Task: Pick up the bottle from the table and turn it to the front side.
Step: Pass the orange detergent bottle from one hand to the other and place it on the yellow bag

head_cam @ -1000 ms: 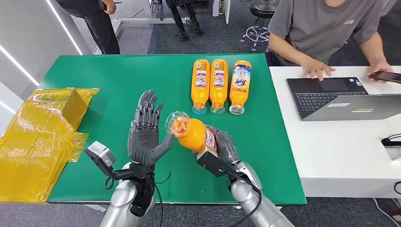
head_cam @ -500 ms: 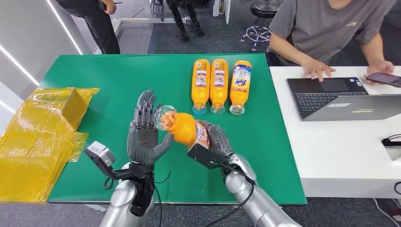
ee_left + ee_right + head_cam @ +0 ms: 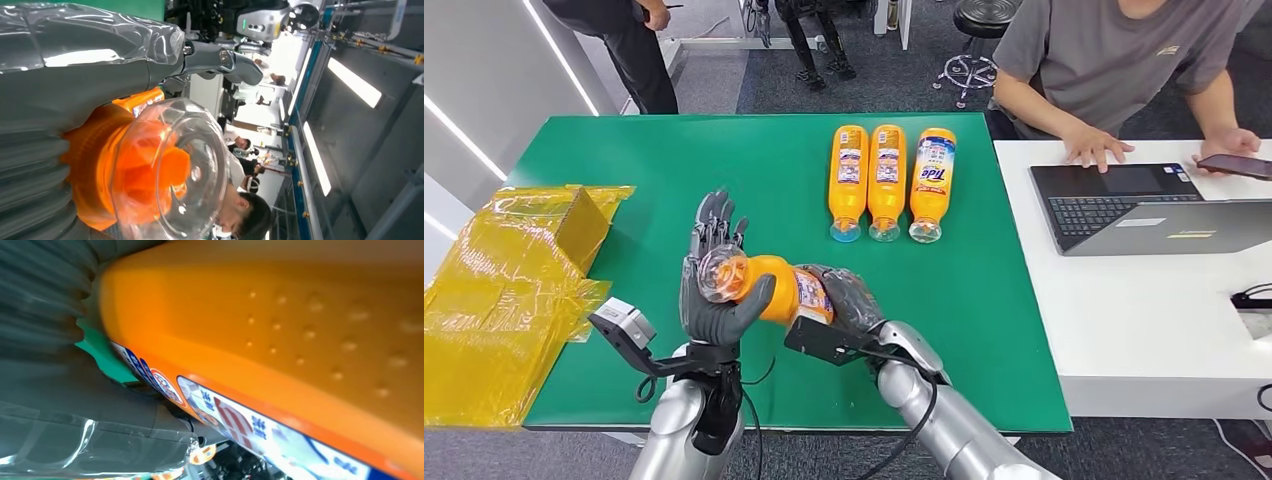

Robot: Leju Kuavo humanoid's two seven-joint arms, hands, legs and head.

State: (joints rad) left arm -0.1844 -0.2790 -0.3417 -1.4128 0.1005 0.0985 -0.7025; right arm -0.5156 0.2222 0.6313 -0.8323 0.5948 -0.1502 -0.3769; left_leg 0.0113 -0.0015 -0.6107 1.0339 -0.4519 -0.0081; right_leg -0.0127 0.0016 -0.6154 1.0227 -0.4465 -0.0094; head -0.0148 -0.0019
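Three orange bottles lie side by side on the green table, yellow bags at its edge.

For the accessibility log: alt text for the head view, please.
One robot hand holds an orange bottle above the green table: right hand around its body, open left hand at its clear cap end. Three more orange bottles lie side by side beyond.

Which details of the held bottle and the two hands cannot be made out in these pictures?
- Held bottle, head view: its lower body is hidden by the right hand.
- Its label, right wrist view: blurred, text unreadable.
- Left hand, head view: the bottle covers the palm, so contact is unclear.
- Left wrist view: the clear cap hides the bottle's body.
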